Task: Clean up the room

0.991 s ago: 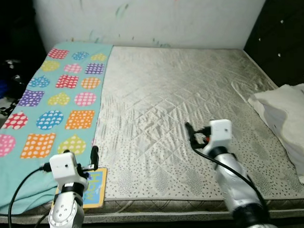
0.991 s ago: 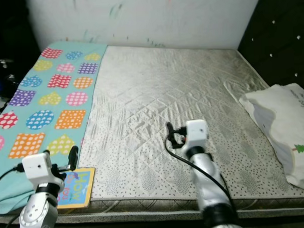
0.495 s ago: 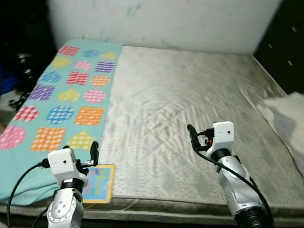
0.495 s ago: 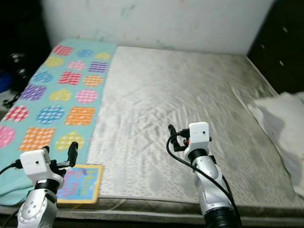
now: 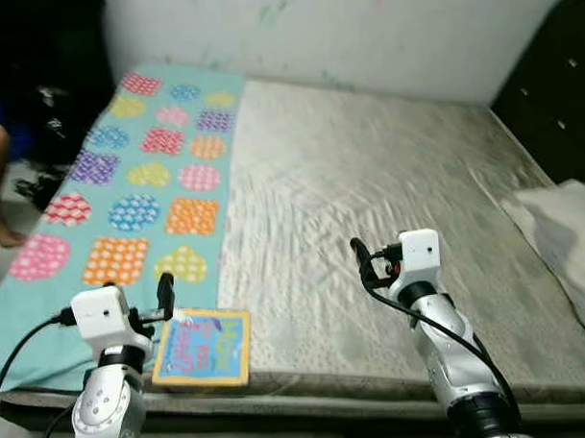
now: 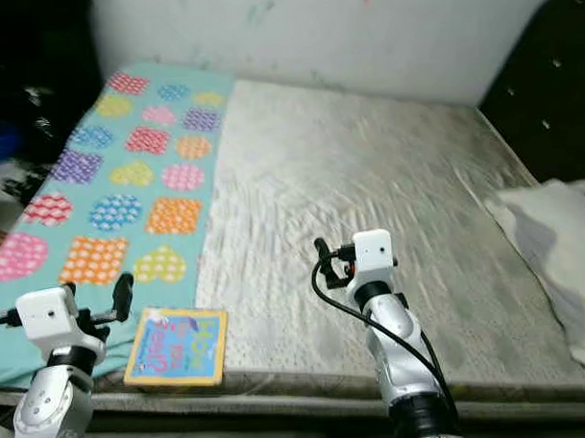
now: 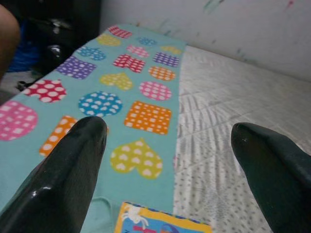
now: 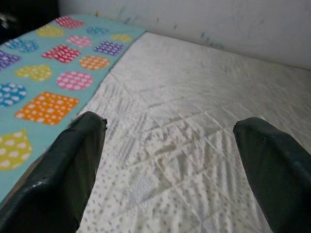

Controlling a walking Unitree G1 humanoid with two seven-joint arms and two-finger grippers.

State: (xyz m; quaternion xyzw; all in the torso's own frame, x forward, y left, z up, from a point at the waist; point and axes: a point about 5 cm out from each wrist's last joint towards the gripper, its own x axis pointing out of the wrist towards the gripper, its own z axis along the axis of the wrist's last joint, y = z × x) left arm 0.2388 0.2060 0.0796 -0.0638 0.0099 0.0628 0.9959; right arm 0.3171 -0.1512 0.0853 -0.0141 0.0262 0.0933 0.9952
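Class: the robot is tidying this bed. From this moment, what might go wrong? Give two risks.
1. The book lies at the mattress's near edge; a nudge from the left gripper might push it off.
2. The book partly rests on the blanket; the open fingers may catch cloth with it.

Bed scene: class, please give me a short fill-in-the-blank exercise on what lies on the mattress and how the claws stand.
1. The picture book lies near the mattress's ____ edge.
2. The teal blanket is patterned with hearts, squares and ____.
3. Both the left claw and the right claw are ____.

Missing words: front; circles; open
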